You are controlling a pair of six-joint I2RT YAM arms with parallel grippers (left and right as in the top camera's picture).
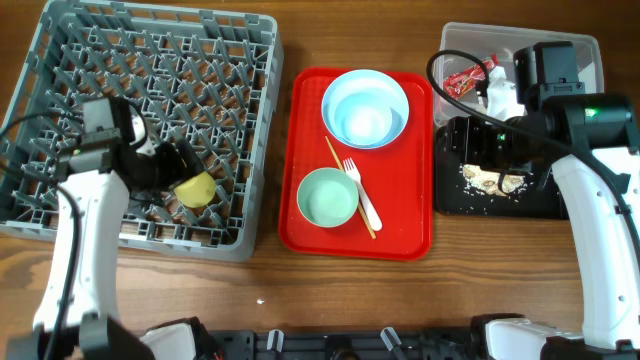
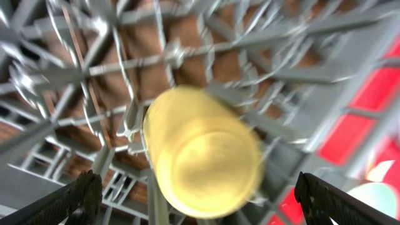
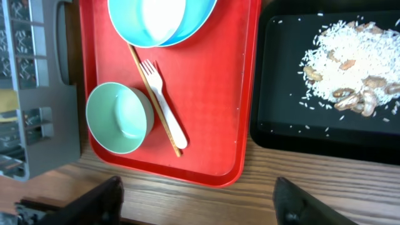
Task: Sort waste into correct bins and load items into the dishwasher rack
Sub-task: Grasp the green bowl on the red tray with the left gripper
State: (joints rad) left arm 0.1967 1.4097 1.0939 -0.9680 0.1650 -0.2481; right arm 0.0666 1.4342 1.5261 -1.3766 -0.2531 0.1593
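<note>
Left of the red serving tray (image 1: 400,228), the yellow cup (image 1: 196,189) lies in the dishwasher rack (image 1: 160,22) beneath the left gripper (image 2: 203,200), its jaws spread wide and empty, so loading looks underway; right of the tray, the right gripper (image 3: 203,203), jaws parted less widely and empty, probably needs the pale green bowl (image 1: 328,197) next.

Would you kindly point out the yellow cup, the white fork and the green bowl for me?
yellow cup (image 1: 196,190), overhead view, its side wall.
white fork (image 3: 175,132), right wrist view, handle's broad end.
green bowl (image 1: 328,197), overhead view, inner bottom.

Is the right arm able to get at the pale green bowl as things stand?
Probably yes. The right gripper is open and empty, and the pale green bowl sits uncovered on the red tray; only the fork and chopsticks lie beside it.
</note>
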